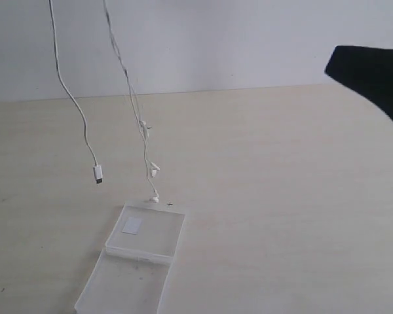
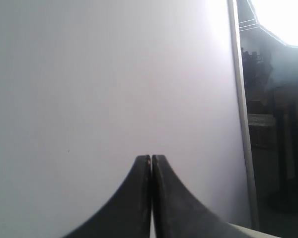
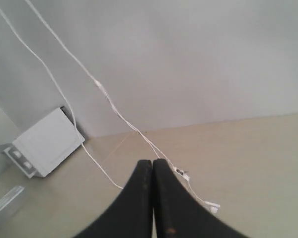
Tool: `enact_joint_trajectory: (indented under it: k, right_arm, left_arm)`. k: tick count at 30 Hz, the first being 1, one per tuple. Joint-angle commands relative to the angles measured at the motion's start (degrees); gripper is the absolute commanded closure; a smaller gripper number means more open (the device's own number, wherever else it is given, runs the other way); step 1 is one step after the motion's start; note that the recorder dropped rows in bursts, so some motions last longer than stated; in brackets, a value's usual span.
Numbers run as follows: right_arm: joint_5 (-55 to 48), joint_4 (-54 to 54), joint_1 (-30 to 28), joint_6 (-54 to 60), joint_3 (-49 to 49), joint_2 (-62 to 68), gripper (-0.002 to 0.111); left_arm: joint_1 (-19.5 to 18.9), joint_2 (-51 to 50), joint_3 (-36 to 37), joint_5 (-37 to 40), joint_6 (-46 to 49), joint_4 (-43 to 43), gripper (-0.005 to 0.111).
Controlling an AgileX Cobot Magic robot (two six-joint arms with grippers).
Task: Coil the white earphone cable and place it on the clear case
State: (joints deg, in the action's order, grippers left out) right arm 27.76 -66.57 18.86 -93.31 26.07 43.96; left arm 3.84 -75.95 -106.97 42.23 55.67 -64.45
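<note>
While the left wrist view shows only the left pincer (image 2: 151,157) clenched before a wall (image 2: 89,74), the exterior view shows the white earphone cable (image 1: 145,125) hanging, lowest earbud (image 1: 154,196) just beside the clear case (image 1: 146,243); the right pincer (image 3: 152,161) is clenched.

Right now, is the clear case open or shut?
Open: the clear case lies flat, both halves spread; a white sticker shows in one half.
</note>
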Motion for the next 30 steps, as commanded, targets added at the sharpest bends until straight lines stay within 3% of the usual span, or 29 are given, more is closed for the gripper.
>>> enact_joint_trajectory:
  k: [1, 5, 11, 20, 23, 27, 30]
  right_arm:
    - [9.8, 2.1, -0.2, 7.9, 2.1, 6.8, 0.108]
    - [17.6, 2.0, -0.2, 16.6, 5.9, 11.7, 0.108]
    - [19.1, 2.1, -0.2, 16.9, 10.3, 15.4, 0.099]
    - [23.9, 2.4, -0.2, 16.9, 14.4, 19.9, 0.095]
    - [25.1, 0.8, -0.2, 17.7, 15.5, 21.9, 0.084]
    - [27.9, -0.8, -0.2, 18.8, 16.2, 25.7, 0.057]
    - [28.7, -0.9, -0.2, 19.3, 16.4, 28.7, 0.050]
  left_arm:
    - [0.2, 0.9, -0.3, -0.4, 0.1, -1.9, 0.107]
    - [0.2, 0.9, -0.3, -0.4, 4.8, -5.1, 0.107]
    - [0.2, 0.9, -0.3, -0.6, 14.3, -9.6, 0.107]
    - [0.2, 0.9, -0.3, -0.3, 19.3, -15.8, 0.107]
    - [0.2, 0.9, -0.3, 1.8, 19.3, -15.9, 0.107]
    - [0.2, 0.9, -0.3, 2.3, 19.7, -15.9, 0.107]
    - [0.2, 0.9, -0.3, 1.8, 21.6, -15.9, 0.107]
